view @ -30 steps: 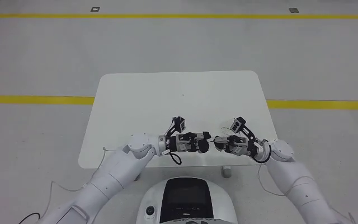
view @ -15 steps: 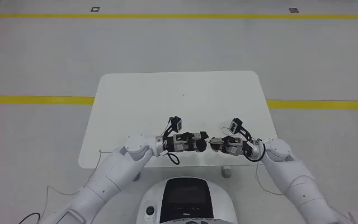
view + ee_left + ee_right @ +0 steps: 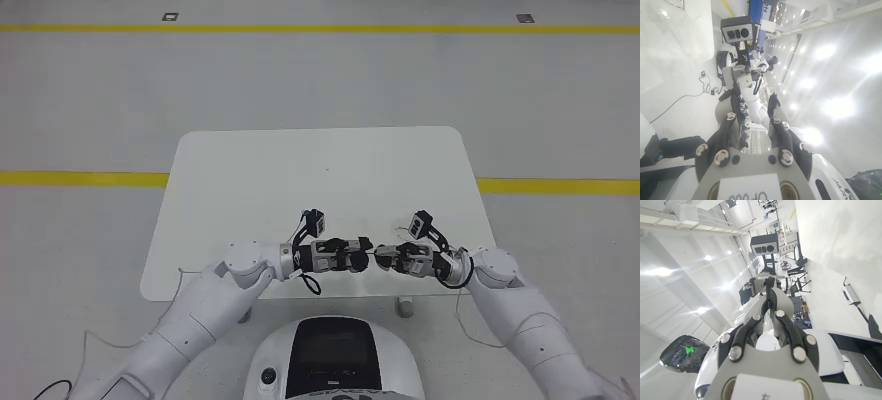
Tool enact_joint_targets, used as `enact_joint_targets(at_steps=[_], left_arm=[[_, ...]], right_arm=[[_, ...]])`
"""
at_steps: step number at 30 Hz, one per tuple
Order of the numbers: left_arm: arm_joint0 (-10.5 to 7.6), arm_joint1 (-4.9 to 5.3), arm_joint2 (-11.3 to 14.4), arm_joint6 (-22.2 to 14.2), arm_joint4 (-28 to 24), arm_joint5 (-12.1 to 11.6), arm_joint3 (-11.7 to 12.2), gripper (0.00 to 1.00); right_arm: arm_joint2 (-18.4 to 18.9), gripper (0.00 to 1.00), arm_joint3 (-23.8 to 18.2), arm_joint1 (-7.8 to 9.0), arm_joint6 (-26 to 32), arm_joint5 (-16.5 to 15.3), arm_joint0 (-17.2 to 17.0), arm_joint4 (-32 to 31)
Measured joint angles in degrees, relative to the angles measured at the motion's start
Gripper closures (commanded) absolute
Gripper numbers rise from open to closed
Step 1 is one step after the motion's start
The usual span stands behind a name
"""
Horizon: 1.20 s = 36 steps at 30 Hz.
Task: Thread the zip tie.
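Two robot arms stand tip to tip over the white table (image 3: 250, 180), just inside its near edge and about midway along it. The left gripper (image 3: 363, 256) and the right gripper (image 3: 385, 258) face each other there, almost touching, both held clear of the table top.

A thin dark sliver, which I take for the zip tie (image 3: 375, 257), spans the small gap between the two tips, above the table rather than on it. It is too small to tell which end is which.

The left gripper's fingers (image 3: 734, 102) stand well apart, with nothing visible between them. The right gripper's fingers (image 3: 774, 298) are drawn together, their pads all but meeting. Whether the tie is pinched between them I cannot tell. From the right wrist, that closed tip sits just beside one of the left gripper's spread fingers.

A boxy camera (image 3: 736, 32) rides on a bracket on the right wrist, on the side towards the table's far edge. On the floor, a yellow line (image 3: 80, 179) runs out from either side of the table.
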Motion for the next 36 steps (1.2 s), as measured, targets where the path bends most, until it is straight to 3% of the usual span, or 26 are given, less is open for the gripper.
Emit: enact_joint_targets(at_steps=[36], left_arm=[[-2.03, -0.62, 2.84, 0.75, 0.39, 1.17, 2.01, 0.95]], right_arm=[[-0.09, 1.0, 0.93, -0.48, 1.87, -1.91, 0.2, 1.91]])
